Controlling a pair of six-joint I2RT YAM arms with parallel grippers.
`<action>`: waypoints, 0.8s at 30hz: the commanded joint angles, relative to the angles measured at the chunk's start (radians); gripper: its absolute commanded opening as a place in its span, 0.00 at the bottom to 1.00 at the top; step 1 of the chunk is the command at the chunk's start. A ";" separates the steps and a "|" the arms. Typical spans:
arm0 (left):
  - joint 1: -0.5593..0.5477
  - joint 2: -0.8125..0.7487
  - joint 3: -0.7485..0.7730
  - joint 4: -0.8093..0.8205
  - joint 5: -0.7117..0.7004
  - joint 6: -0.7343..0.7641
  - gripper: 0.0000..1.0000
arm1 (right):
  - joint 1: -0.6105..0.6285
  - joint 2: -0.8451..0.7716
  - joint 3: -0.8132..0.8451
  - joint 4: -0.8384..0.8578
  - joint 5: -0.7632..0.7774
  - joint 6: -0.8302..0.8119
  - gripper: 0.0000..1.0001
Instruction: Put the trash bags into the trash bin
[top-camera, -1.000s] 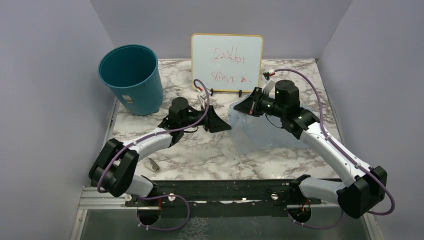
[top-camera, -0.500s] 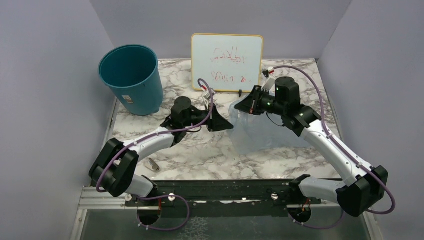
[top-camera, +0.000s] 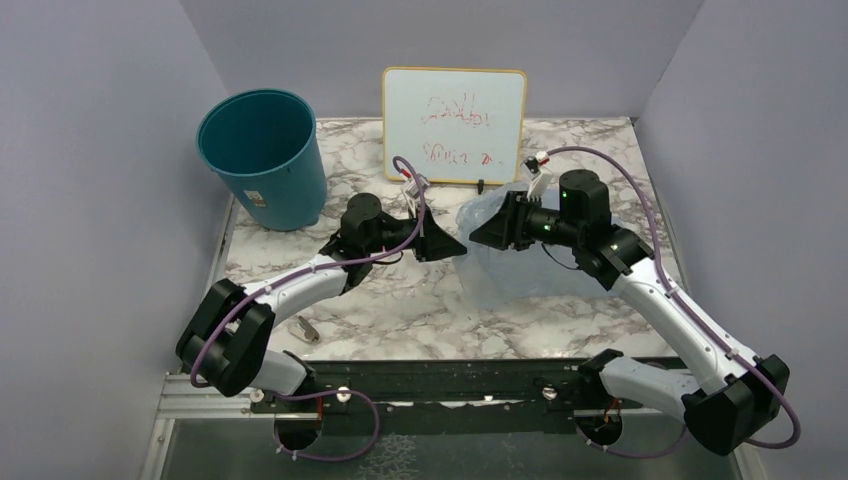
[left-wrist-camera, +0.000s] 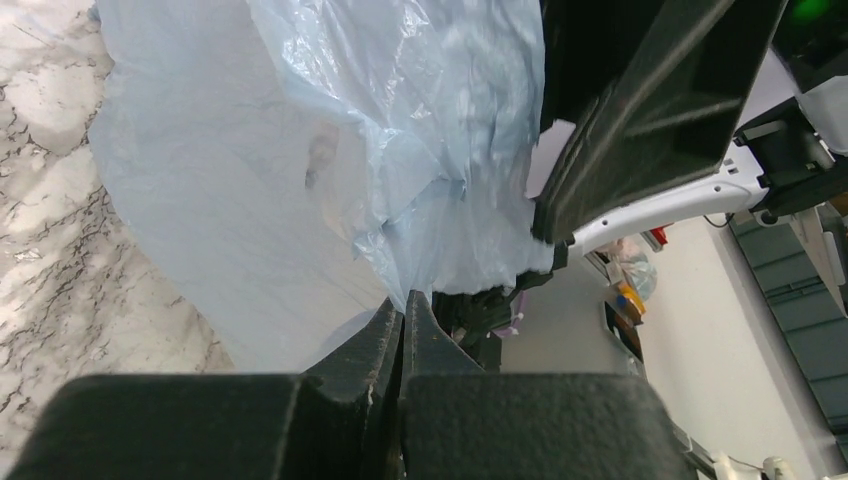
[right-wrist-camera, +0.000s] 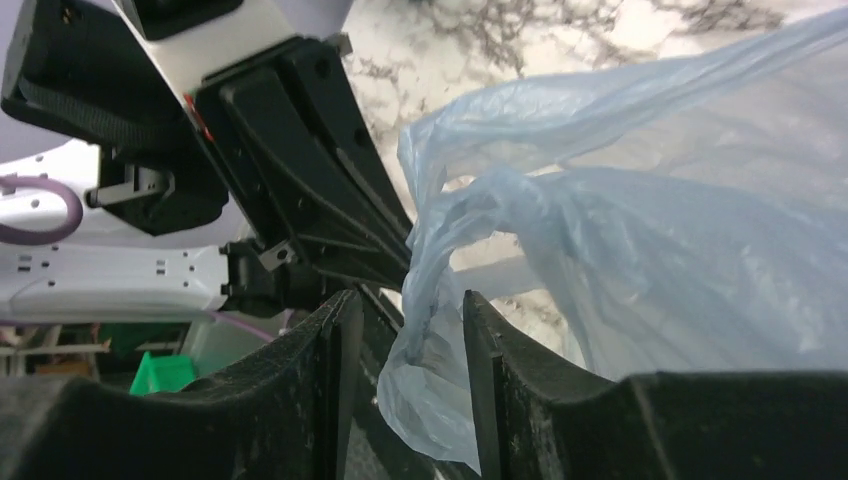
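Note:
The light-blue translucent trash bag (top-camera: 525, 265) lies crumpled on the marble table between the two arms. My left gripper (top-camera: 462, 248) is shut on a bunched edge of it; in the left wrist view the bag (left-wrist-camera: 300, 150) rises straight out of the closed gripper (left-wrist-camera: 405, 300). My right gripper (top-camera: 478, 236) faces the left one closely and stands open. A twisted fold of the bag (right-wrist-camera: 650, 250) hangs loose between the right gripper's (right-wrist-camera: 407, 298) fingers. The teal trash bin (top-camera: 280, 185) stands upright at the back left, well away from both grippers.
A whiteboard (top-camera: 455, 125) with red scribbles leans against the back wall behind the grippers. A small metallic object (top-camera: 307, 329) lies near the front left edge of the table. Purple walls enclose the table on three sides.
My left gripper moved right to the bag and shut on its edge. My right gripper opened, letting go of the bag, and its arm shifted slightly right.

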 joint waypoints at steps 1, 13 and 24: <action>-0.005 -0.008 0.024 0.024 -0.005 0.021 0.00 | 0.000 -0.018 -0.049 0.062 -0.122 0.051 0.48; -0.045 -0.042 -0.020 0.024 -0.032 0.008 0.00 | 0.000 0.058 -0.131 0.378 -0.176 0.254 0.53; -0.047 -0.088 -0.043 0.024 -0.113 0.017 0.00 | 0.000 0.078 -0.136 0.419 -0.205 0.293 0.75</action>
